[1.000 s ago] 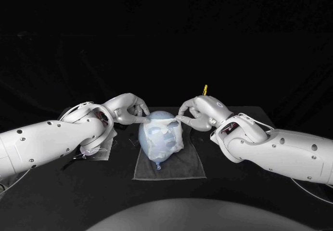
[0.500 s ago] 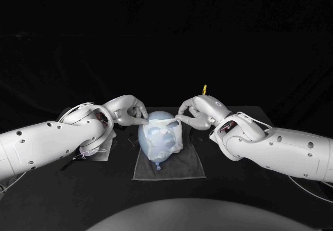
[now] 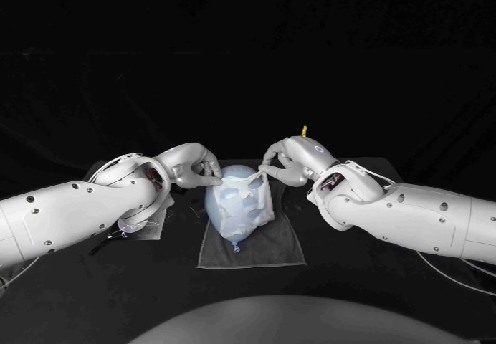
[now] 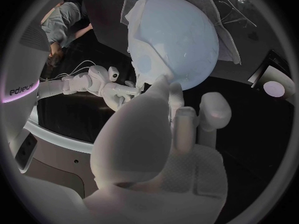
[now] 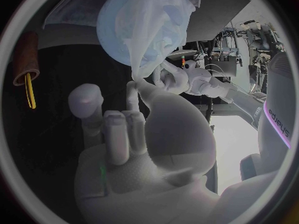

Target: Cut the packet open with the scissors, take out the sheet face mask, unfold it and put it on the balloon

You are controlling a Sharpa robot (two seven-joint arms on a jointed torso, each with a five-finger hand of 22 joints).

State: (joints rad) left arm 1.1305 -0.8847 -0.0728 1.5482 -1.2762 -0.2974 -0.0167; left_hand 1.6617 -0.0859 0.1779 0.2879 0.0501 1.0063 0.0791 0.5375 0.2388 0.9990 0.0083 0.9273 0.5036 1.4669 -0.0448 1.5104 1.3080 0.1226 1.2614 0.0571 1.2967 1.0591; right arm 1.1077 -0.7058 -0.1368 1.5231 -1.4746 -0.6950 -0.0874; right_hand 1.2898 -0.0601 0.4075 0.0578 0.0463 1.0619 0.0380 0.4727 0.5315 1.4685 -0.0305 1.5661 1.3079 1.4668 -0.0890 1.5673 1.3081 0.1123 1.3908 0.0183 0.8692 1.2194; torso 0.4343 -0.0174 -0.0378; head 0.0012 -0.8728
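Over the pale blue balloon [image 3: 238,173], your left hand [image 3: 192,165] and right hand [image 3: 288,159] pinch the white sheet mask [image 3: 253,195]; uneven pull may tear it.

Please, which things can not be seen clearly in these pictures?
Yellow object: head view, right hand covers most of it.
Pale items beside the cloth: head view, left arm hides them.
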